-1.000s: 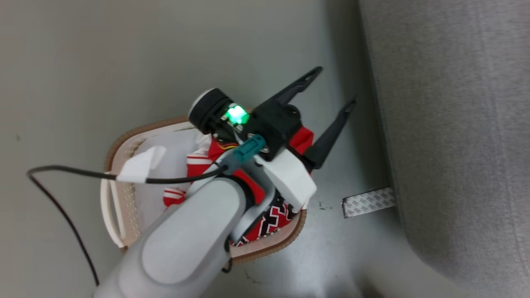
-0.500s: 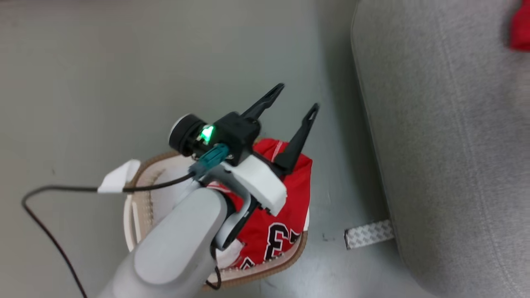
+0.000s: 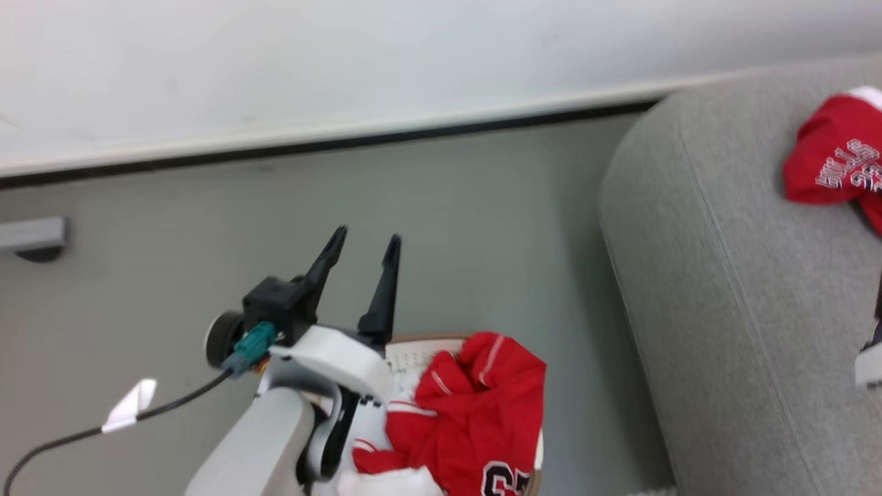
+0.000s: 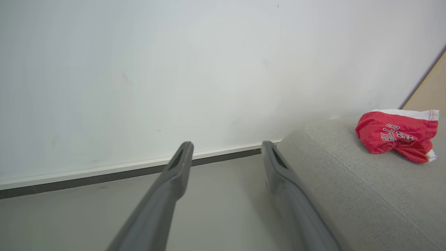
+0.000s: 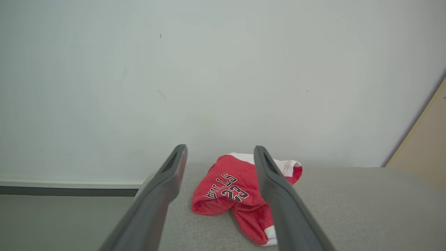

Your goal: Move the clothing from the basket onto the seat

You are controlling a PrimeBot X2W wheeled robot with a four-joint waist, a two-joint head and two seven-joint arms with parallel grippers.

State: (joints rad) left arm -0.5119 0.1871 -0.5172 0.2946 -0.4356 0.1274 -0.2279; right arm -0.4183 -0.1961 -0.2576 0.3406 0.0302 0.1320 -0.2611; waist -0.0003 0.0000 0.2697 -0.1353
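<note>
The white basket (image 3: 422, 355) with its tan rim sits on the floor at the bottom of the head view. Red clothing (image 3: 482, 406) with black numerals is heaped in it. My left gripper (image 3: 366, 235) stands open and empty above the basket's far left edge, and its dark fingers (image 4: 174, 174) point toward the wall. Another red "BULLS 23" garment (image 3: 834, 165) lies crumpled on the grey seat (image 3: 723, 310). In the right wrist view my right gripper (image 5: 219, 150) is open, and that garment (image 5: 223, 190) lies loose on the seat (image 5: 348, 209) beyond its fingertips.
A white wall (image 3: 413, 62) with a dark baseboard runs behind the grey floor (image 3: 482, 207). A black cable with a white tag (image 3: 127, 406) trails from my left wrist. A small grey fixture (image 3: 31, 238) sits at the wall's foot. A tan panel (image 5: 425, 139) borders the seat's far side.
The head camera has tilted up, so the wall and more of the seat now show. A red garment on the seat has come into view. The left gripper stays open.
</note>
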